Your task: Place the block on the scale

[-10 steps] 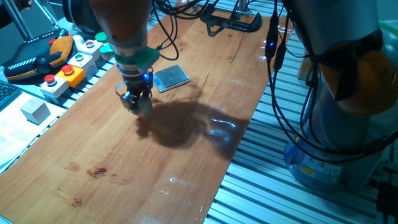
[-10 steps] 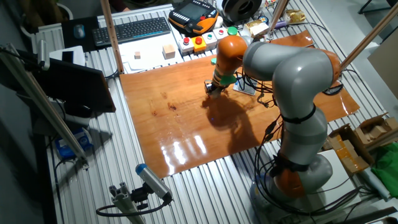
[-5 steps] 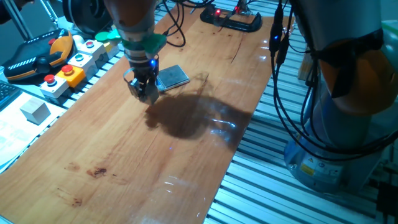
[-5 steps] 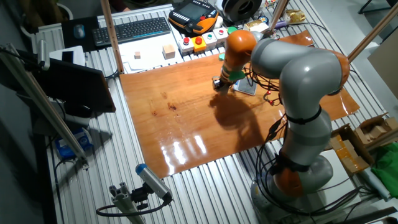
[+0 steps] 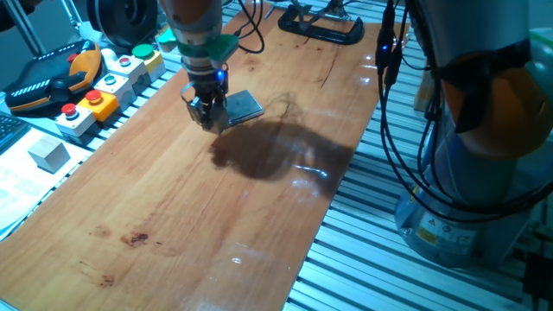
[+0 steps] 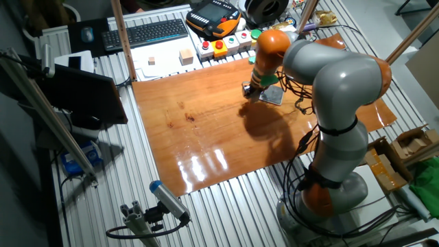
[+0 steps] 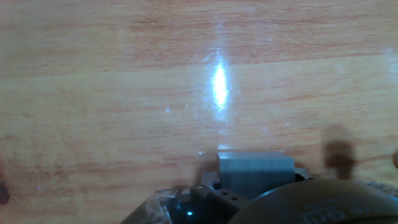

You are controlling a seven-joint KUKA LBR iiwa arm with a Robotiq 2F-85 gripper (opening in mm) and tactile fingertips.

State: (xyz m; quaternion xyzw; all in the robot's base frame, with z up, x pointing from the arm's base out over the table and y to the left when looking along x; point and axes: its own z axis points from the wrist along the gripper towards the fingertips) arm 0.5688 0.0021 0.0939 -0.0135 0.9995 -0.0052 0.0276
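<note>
My gripper (image 5: 207,116) hangs low over the wooden table, at the near-left edge of the scale (image 5: 241,105), a thin silver-grey plate with a bluish top. In the other fixed view the gripper (image 6: 251,91) is just left of the scale (image 6: 271,96). The hand view shows the block (image 7: 255,165), a small pale grey cube, held between the fingers at the bottom of the frame, above bare wood. The scale does not show in the hand view. In the first fixed view the block shows at the fingertips.
Button boxes (image 5: 97,95) and a teach pendant (image 5: 47,79) line the table's left side. A larger whiter-grey cube (image 5: 49,154) sits off the board at left. A black clamp (image 5: 321,24) is at the far end. A keyboard (image 6: 147,33) lies behind.
The gripper has moved across the table toward the far end, from well short of the scale to right beside it, still shut on the block.
</note>
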